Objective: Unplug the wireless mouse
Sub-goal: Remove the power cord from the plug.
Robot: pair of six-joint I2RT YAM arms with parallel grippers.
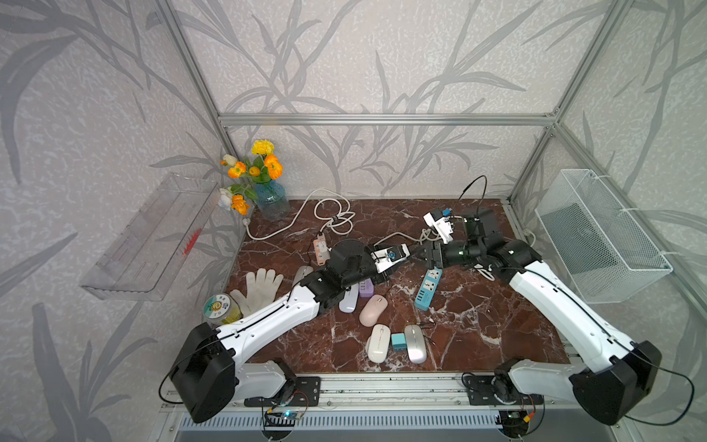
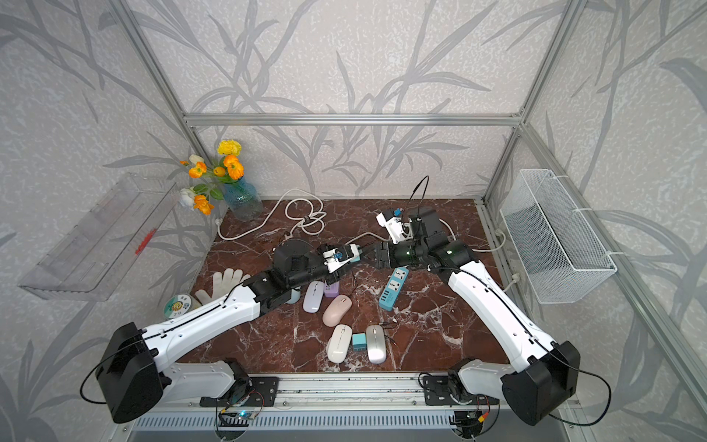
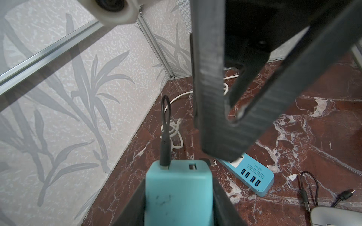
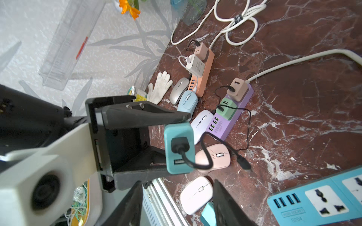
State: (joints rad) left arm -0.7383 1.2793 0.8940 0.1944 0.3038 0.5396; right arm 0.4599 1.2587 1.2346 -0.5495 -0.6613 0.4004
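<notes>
Mid-frame in the right wrist view, the left hand (image 4: 176,141) grasps the teal charger (image 4: 177,131) above the desk (image 4: 293,97). Its black cable (image 4: 203,148) dangles, its loose end showing just right of the pink mouse (image 4: 217,156), which lies on the desk. At lower centre the right hand (image 4: 177,183) is released, its fingers spread.

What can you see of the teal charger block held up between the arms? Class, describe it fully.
The teal charger block is a rounded plastic cube with dark scuffs on one side. Its end face has two USB ports: a black cable sits in one, the other is empty. The left tool clamps two opposite sides, holding it above the marble table, facing the open right tool.
</notes>
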